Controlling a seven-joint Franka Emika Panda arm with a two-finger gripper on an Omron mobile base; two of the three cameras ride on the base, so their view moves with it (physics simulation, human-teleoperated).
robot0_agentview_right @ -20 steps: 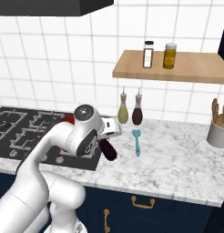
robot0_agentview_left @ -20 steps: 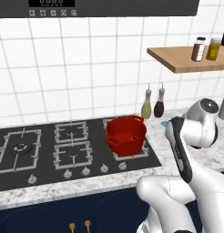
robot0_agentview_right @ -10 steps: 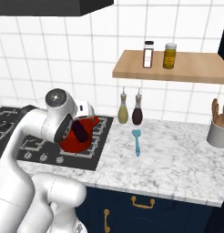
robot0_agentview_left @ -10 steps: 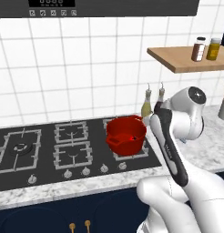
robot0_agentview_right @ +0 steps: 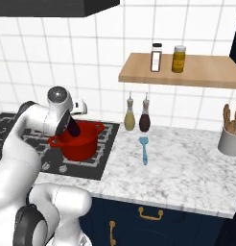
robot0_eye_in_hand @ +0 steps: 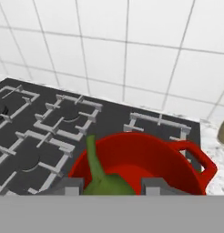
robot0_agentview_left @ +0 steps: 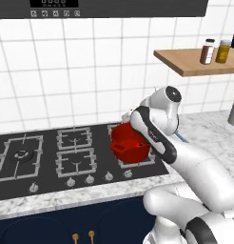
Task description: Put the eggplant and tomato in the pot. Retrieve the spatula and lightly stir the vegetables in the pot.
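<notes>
White wall tiles are backing a black gas cooktop [robot0_agentview_left: 66, 157] with 5 burners, set into a grey marble counter [robot0_agentview_right: 187, 168] above dark blue cabinets. At 1 o'clock in the right base view, a wooden shelf [robot0_agentview_right: 187, 72] is carrying 2 jars, 2 oil bottles [robot0_agentview_right: 137, 115] are standing on the counter under it, and a white utensil holder [robot0_agentview_right: 230, 139] is standing at 3 o'clock.

On the cooktop's right rear burner, the pot [robot0_agentview_right: 79, 141] is sitting, bright red and looking empty in the hand view. The gripper [robot0_eye_in_hand: 111, 184] is hovering just above its near rim, clamped on the eggplant [robot0_agentview_right: 71, 126], whose green stem is poking up between the fingers. That eggplant is probably light, firm and glossy, so likely slippery; gripping across its thick middle seems safest.

On the marble at 5 o'clock from the bottles, the spatula [robot0_agentview_right: 144, 149] is lying flat, well apart from the pot. It is likely light and stiff, and its slim handle looks like the place to pinch.
</notes>
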